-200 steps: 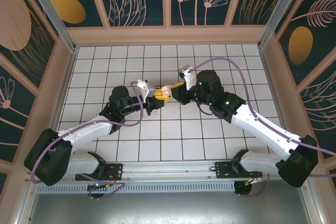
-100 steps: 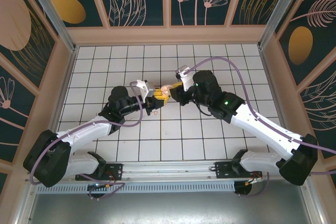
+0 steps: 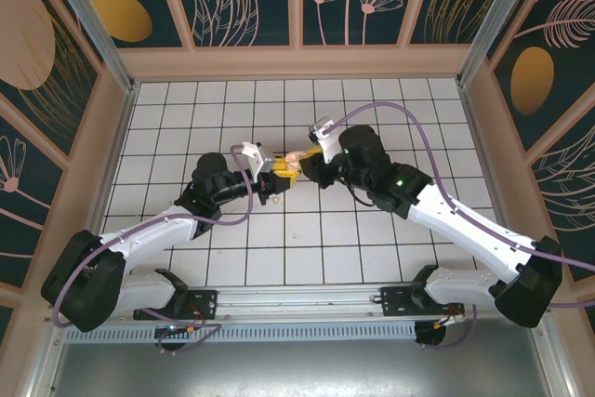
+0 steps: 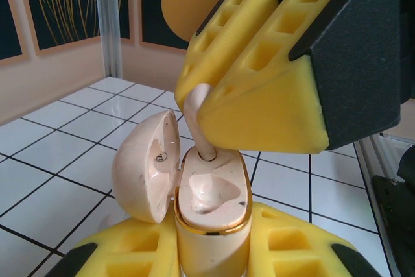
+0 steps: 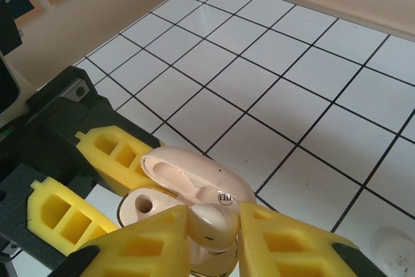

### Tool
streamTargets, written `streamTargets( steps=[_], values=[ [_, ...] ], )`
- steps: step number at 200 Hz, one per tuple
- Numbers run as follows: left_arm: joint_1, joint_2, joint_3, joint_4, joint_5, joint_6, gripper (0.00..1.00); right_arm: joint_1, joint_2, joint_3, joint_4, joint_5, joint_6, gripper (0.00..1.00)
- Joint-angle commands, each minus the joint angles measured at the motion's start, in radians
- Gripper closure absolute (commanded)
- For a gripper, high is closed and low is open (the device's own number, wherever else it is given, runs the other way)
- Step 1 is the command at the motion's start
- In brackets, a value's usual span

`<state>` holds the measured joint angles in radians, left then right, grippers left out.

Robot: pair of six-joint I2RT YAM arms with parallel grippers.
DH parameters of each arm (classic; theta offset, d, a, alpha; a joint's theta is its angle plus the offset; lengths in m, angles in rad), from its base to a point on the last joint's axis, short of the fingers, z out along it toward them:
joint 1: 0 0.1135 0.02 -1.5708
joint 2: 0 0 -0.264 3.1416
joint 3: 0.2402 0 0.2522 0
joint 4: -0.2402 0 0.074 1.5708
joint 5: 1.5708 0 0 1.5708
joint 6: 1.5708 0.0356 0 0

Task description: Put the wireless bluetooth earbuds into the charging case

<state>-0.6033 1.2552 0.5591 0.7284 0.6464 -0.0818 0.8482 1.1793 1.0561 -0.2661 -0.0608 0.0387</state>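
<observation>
1. Since the whole job hangs in the air above the middle of the desk, nothing backs the parts up. Any push from one arm has to be taken by the other.
2. Left pincer: pads clamped on the lower body of the charging case, which stands upright. Treat this arm as a fixture, with no motion during seating.
3. Right pincer: pads closed on the head of the earbud, coming at the case from above.
4. Case: off the desk, between the two pincers. The lid is swung open to one side, clear of the approach.
5. Recess: the near part looks empty, so there is room to go in.
6. Stem: the tip looks to be just entering at the back of the recess, and I judge the head not seated yet. Line the stem up with its well and press straight down, slowly, with no twist. Release only once the head sits flush, since letting go early risks the earbud tipping out.
</observation>
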Motion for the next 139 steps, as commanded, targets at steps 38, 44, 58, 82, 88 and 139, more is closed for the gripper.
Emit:
streamTargets(
  steps=[38, 44, 58, 82, 88, 139],
  values=[
    [-0.001, -0.024, 0.022, 0.088, -0.027, 0.009, 0.80, 0.019, 0.018, 0.013, -0.056, -0.066, 0.003, 0.73],
    [-0.001, -0.023, 0.021, 0.088, -0.027, 0.010, 0.80, 0.019, 0.017, 0.013, -0.056, -0.068, 0.003, 0.72],
    [-0.001, -0.020, 0.024, 0.089, -0.026, 0.008, 0.80, 0.018, 0.016, 0.013, -0.052, -0.068, 0.006, 0.71],
    [0.000, -0.019, 0.026, 0.087, -0.025, 0.007, 0.80, 0.019, 0.015, 0.014, -0.037, -0.070, 0.010, 0.69],
    [0.000, -0.019, 0.027, 0.088, -0.025, 0.008, 0.80, 0.018, 0.014, 0.015, -0.036, -0.070, 0.010, 0.68],
    [0.000, -0.014, 0.025, 0.082, -0.028, 0.004, 0.80, 0.013, 0.010, 0.025, -0.006, -0.081, 0.024, 0.60]
  ],
)
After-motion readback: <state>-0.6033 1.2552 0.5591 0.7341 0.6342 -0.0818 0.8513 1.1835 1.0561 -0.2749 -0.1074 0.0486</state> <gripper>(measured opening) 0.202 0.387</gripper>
